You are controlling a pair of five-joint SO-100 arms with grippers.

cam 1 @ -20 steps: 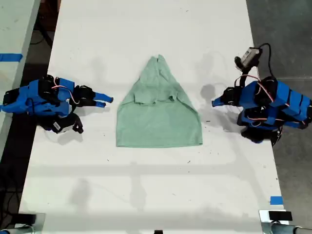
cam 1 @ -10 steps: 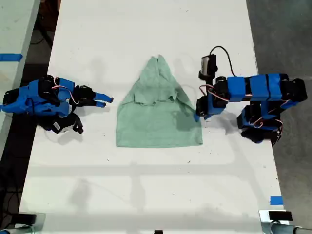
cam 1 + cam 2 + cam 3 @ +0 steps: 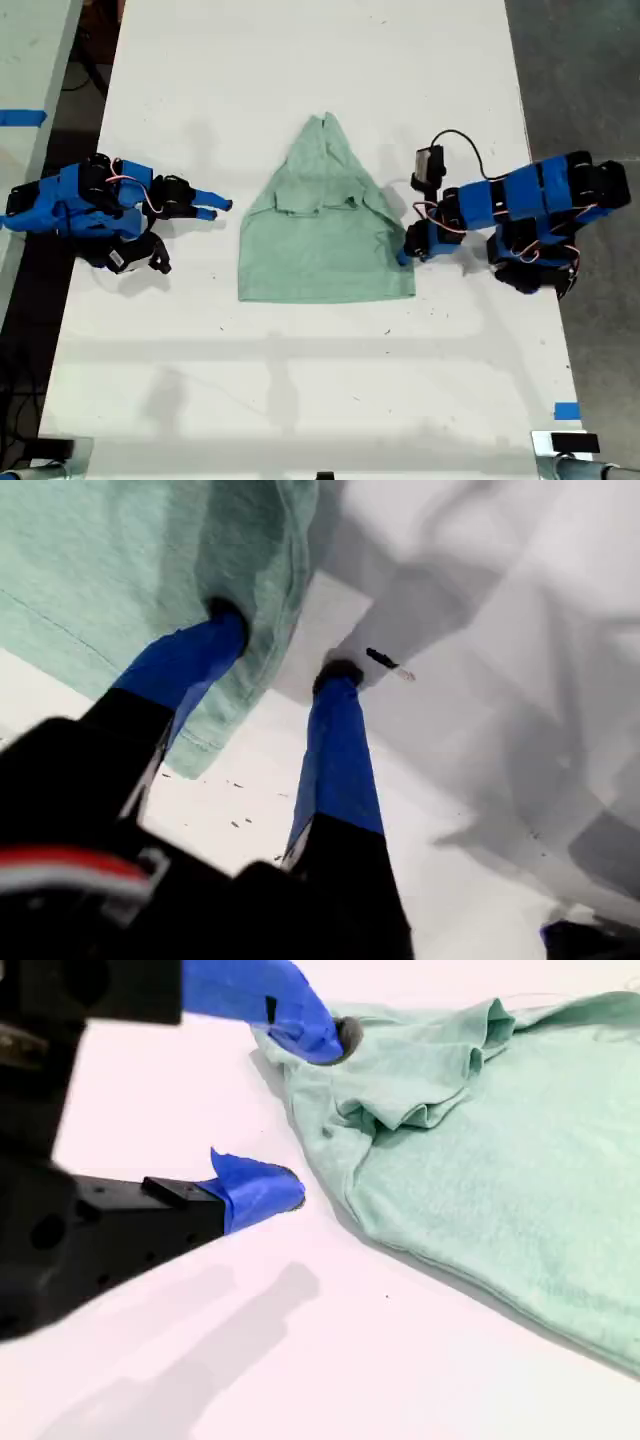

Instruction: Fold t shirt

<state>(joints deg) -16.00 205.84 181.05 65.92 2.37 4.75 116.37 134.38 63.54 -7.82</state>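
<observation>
The pale sage-green t shirt [image 3: 325, 235] lies flat mid-table, folded into a shape that narrows to a point at the far end. My first gripper [image 3: 403, 255] is down at the shirt's edge on the exterior view's right. In the first wrist view it [image 3: 282, 645] is open astride that hem, with one fingertip [image 3: 225, 620] on the t shirt [image 3: 100, 560] and the other on bare table. My second gripper [image 3: 215, 207] rests open on the exterior view's left, a short gap from the shirt. The second wrist view shows its [image 3: 310, 1115] jaws apart beside the t shirt [image 3: 480, 1160] and holding nothing.
The white table [image 3: 300, 380] runs beyond the shirt on every side. A blue tape piece [image 3: 566, 411] sits near the front corner on the exterior view's right. Another table with blue tape [image 3: 22, 117] stands at the exterior view's left. Dark floor borders both sides.
My first arm stretched out from its folded pose toward the shirt and lowered its gripper onto the hem. The second arm and the shirt have not moved.
</observation>
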